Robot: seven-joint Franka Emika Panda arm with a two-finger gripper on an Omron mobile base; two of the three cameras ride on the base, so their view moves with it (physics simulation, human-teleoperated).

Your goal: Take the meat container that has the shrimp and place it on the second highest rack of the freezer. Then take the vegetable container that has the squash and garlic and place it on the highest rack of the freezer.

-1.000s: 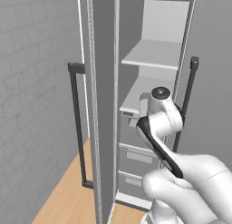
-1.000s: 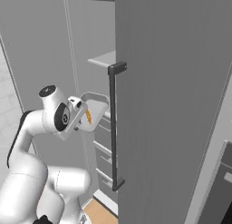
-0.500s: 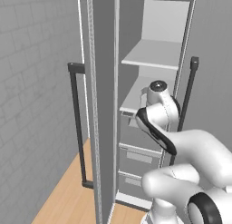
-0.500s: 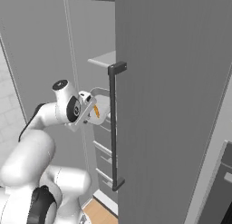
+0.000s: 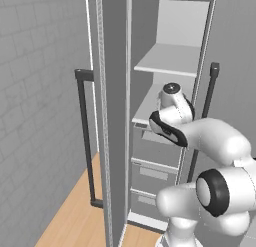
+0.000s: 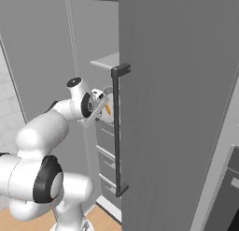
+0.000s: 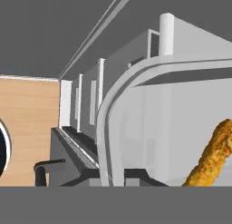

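One freezer, two white shelves, three grey drawers, one clear container

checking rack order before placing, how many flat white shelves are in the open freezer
2. The highest rack sits in the upper part of the freezer; the second highest rack is just below it, level with the arm's wrist. Grey-fronted drawers fill the space underneath, and the arm may hide more.

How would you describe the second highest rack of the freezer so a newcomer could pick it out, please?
Start at the tall grey freezer with its left door open. Inside, two flat white shelves sit above grey drawers. The second highest rack is the lower shelf, directly above the drawers and below the highest rack.
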